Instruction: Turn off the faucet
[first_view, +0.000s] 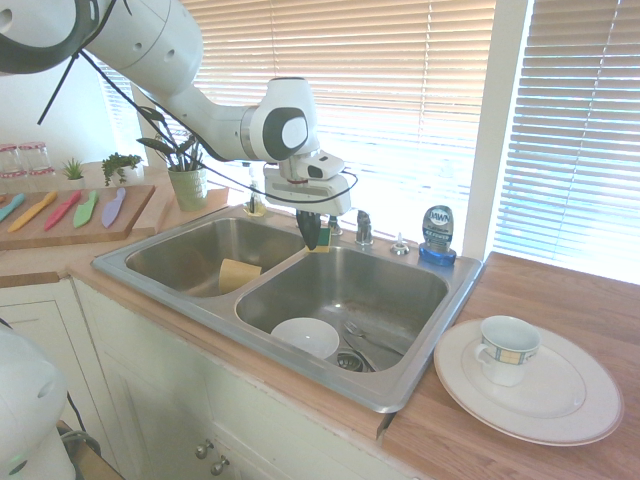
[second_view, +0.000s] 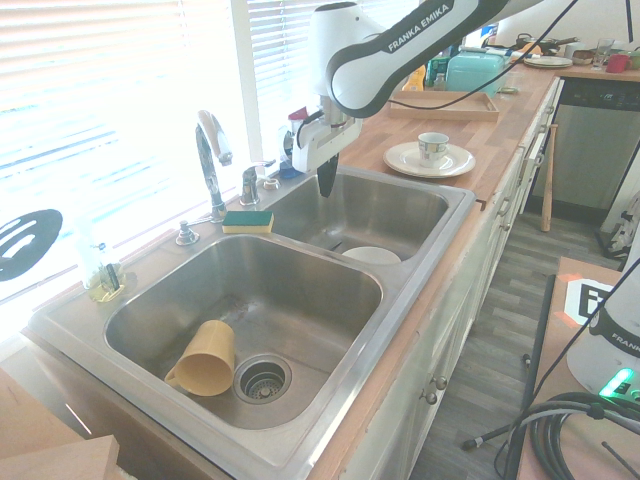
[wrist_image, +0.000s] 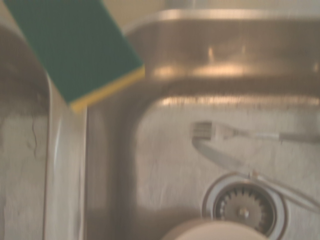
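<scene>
The faucet (second_view: 208, 160) is a tall chrome gooseneck at the back of the double sink, with its short lever handle (second_view: 250, 183) beside it. No water shows at the spout. In the first exterior view the handle (first_view: 364, 228) is visible, while the spout is mostly hidden behind my hand. My gripper (second_view: 326, 186) hangs fingers-down and shut, holding nothing, over the back corner of the basin with the bowl. It (first_view: 312, 236) is apart from the handle, toward the front of the sink.
A green and yellow sponge (second_view: 248, 221) lies on the divider by the faucet. A white bowl (first_view: 305, 337), fork and knife (wrist_image: 215, 131) lie in one basin, a yellow cup (second_view: 205, 358) in the other. A blue soap bottle (first_view: 437, 235) and plate with cup (first_view: 507, 350) stand nearby.
</scene>
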